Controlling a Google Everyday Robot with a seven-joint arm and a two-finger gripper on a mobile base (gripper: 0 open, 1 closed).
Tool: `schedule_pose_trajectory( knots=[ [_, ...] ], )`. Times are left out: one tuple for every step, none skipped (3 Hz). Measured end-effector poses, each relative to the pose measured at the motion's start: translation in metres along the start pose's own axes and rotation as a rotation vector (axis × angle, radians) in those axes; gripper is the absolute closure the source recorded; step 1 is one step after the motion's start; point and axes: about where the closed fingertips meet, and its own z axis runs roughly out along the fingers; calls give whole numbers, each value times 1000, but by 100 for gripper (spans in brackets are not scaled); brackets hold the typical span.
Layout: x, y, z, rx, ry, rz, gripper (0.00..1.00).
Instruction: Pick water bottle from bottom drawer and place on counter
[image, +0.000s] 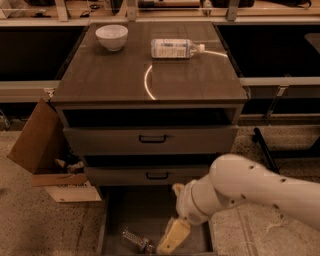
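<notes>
Here, left to right, was what stood before me.

Item: a cardboard box, open and tilted, on the speckled floor just beside the cabinet's left flank. It held small odds too dim to name.

Item: a white bowl, upright, near the far left corner of the counter.

Item: the counter itself, dark wood-grain, with a bright curved glare mark near its middle.

Item: a large clear bottle with a white label, lying on its side toward the far edge of the counter. Its cap pointed right, and it lay well apart from the bowl.

Item: two shallow drawers below the counter, the upper drawer and the middle drawer. Each had a black bar handle and a dark gap above it.

Item: the bottom drawer, pulled well out, its dark flat floor showing.

Item: the water bottle, small and crinkled, lying on its side on that drawer's floor, toward the front and left of centre.

Item: my hand, pale tan, down inside the bottom drawer, just to the right of the water bottle. I could not tell whether it touched the bottle, but it was open.

Item: my arm, white, reaching in from the right over the drawer's right wall.
</notes>
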Motion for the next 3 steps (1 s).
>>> schedule_pose_trajectory(
  knots=[
    [29, -5, 79, -38, -3, 51, 0],
    [22, -19, 88, 7, -45, 60, 0],
    [22, -21, 91, 9, -46, 59, 0]
  ],
)
